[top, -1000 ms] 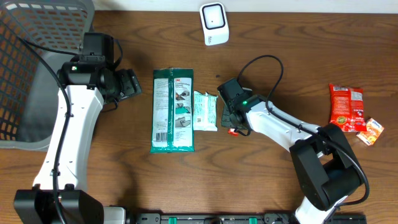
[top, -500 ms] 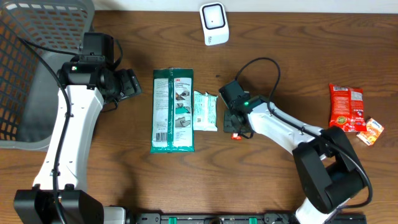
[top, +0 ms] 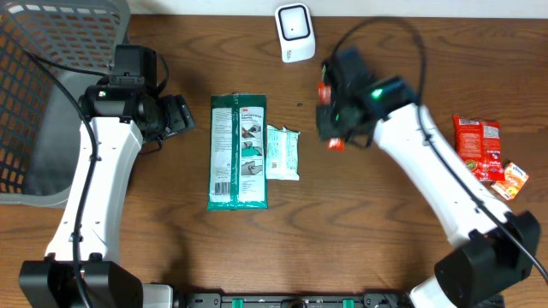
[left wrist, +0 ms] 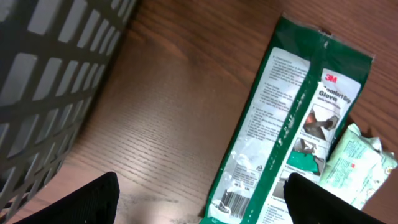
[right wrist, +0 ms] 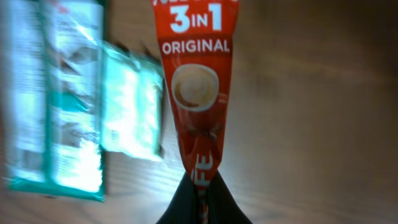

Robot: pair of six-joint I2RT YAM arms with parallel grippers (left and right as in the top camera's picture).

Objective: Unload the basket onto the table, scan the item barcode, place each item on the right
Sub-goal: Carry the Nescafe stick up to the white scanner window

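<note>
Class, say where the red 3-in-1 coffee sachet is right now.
The coffee sachet is pinched in the right gripper, in the overhead view just below-right of the white scanner, right of the small pale packet.

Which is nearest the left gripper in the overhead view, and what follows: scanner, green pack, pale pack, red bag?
1. Green pack, just to the right of the left gripper.
2. Pale pack, beside the green pack's far side.
3. Scanner, at the table's top edge.
4. Red bag, far right.
</note>
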